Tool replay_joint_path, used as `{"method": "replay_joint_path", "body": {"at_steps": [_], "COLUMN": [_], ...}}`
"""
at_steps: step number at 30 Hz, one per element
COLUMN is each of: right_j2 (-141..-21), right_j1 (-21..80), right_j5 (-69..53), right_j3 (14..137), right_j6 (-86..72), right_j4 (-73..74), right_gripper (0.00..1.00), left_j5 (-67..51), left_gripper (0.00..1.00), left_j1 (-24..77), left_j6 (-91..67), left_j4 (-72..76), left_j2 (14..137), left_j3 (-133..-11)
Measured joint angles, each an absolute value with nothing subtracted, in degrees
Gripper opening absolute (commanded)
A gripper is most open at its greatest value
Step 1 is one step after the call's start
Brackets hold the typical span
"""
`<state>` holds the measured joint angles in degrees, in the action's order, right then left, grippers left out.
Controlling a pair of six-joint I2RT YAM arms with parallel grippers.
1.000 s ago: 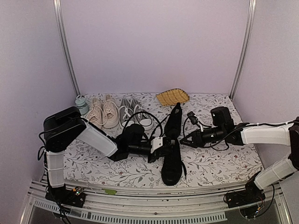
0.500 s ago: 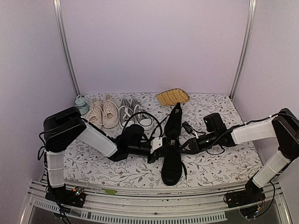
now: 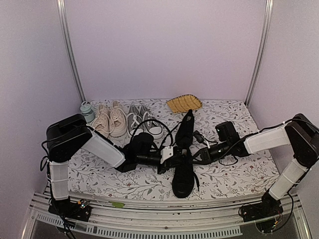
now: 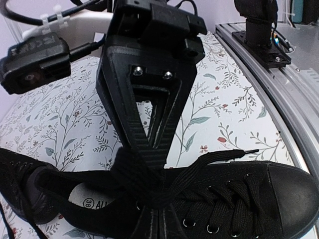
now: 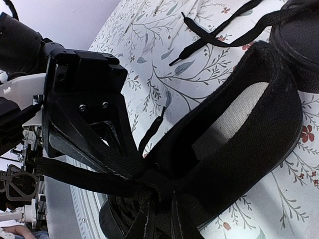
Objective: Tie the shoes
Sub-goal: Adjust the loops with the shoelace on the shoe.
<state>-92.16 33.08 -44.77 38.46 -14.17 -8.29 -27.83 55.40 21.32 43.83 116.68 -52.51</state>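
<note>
A floral-patterned tabletop (image 3: 239,179), backed by plain lilac walls, is occupied by a pair of all-black low-top canvas sneakers: the near sneaker (image 3: 183,181) lies toe toward the front edge, the far sneaker (image 3: 185,128) just beyond its heel. Above the near sneaker's eyelets, the left fingers (image 4: 142,134) are clenched on a flat black lace (image 4: 130,172), and the right fingers (image 5: 128,149) are seen closing on the black lace from the opposite side.

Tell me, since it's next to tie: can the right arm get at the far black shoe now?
Probably yes, once free: the far black shoe lies just beyond the right hand, nothing tall between, but that hand is still closing on a lace of the near shoe.
</note>
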Motion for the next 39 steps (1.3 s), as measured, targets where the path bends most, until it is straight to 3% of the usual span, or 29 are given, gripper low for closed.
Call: {"method": "replay_joint_path", "body": {"at_steps": [5, 9, 15, 24, 28, 33, 36, 39], "right_j2": [-94.0, -94.3, -94.1, -91.4, -91.4, -91.4, -91.4, -91.4], "right_j1": [33.1, 33.1, 33.1, 33.1, 33.1, 33.0, 33.0, 33.0], "right_j5": [-44.7, -44.8, -45.0, -45.9, -46.1, -46.2, -46.2, -46.1], "right_j3": [39.2, 39.9, 40.0, 39.9, 39.9, 39.9, 39.9, 39.9], "right_j6": [-14.2, -14.0, -14.1, -14.3, -14.4, -14.4, -14.4, -14.4], "right_j4": [-8.4, -8.7, -9.0, -9.1, -9.1, -9.0, -9.0, -8.8], "right_gripper": [0.17, 0.02, 0.00, 0.00, 0.00, 0.00, 0.00, 0.00], "left_j5": [-27.8, -27.9, -27.9, -27.4, -26.0, -24.4, -23.2, -22.2], "left_gripper": [0.00, 0.00, 0.00, 0.23, 0.28, 0.27, 0.18, 0.16], "left_j1": [55.4, 55.4, 55.4, 55.6, 56.3, 56.9, 57.1, 57.1], "left_j6": [21.3, 21.3, 20.7, 20.3, 21.0, 21.1, 21.3, 20.9], "left_j4": [43.9, 43.9, 44.3, 45.5, 45.3, 45.1, 45.2, 45.5], "left_j2": [116.7, 116.7, 116.7, 116.9, 117.4, 117.9, 117.9, 117.9], "left_j3": [-52.5, -52.5, -52.5, -53.5, -54.6, -55.4, -55.4, -55.4]}}
